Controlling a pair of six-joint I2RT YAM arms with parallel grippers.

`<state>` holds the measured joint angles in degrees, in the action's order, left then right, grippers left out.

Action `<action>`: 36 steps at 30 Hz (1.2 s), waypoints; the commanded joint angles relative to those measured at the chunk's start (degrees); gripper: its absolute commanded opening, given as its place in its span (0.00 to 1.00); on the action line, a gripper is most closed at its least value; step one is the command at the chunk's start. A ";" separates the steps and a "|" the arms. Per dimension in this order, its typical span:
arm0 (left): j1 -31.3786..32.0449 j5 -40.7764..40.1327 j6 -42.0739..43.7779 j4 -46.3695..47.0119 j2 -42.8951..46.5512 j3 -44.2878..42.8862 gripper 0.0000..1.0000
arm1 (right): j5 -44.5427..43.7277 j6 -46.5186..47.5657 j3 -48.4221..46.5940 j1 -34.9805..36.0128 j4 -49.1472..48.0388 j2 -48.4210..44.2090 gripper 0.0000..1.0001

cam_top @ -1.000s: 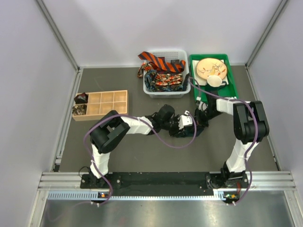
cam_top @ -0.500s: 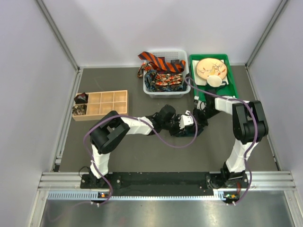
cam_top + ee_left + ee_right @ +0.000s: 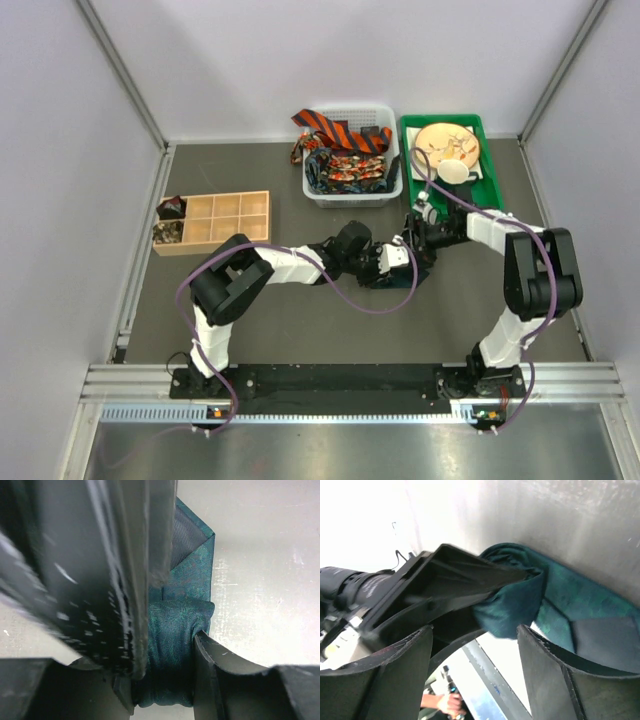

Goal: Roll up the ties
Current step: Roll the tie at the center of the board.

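The left gripper (image 3: 165,680) is clamped on the partly rolled teal tie (image 3: 182,615) lying on the table (image 3: 260,580). The right gripper (image 3: 475,650) has its 2 fingers apart (seemingly empty) and should take the loose tail squarely, keeping tension.

Teal tie (image 3: 172,645), partly rolled

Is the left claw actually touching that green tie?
Touching. The left wrist view shows the teal tie rolled and squeezed inside the left gripper, its fabric pressed flat against the fingers.
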<state>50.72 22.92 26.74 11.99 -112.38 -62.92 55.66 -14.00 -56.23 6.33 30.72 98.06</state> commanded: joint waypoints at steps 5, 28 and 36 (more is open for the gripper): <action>-0.62 -3.84 0.77 -9.35 -4.08 0.60 0.31 | -0.20 2.30 -1.69 1.84 -2.07 6.18 0.60; -4.75 8.10 -6.79 2.59 2.69 5.52 0.99 | -15.92 8.46 -2.31 2.90 0.48 8.29 0.00; -4.93 14.25 -7.23 9.19 1.37 5.87 0.99 | -23.75 7.85 -2.83 2.73 1.45 7.59 0.00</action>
<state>45.63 32.40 20.80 16.49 -111.13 -57.58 48.62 -9.17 -58.37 8.84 34.39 104.99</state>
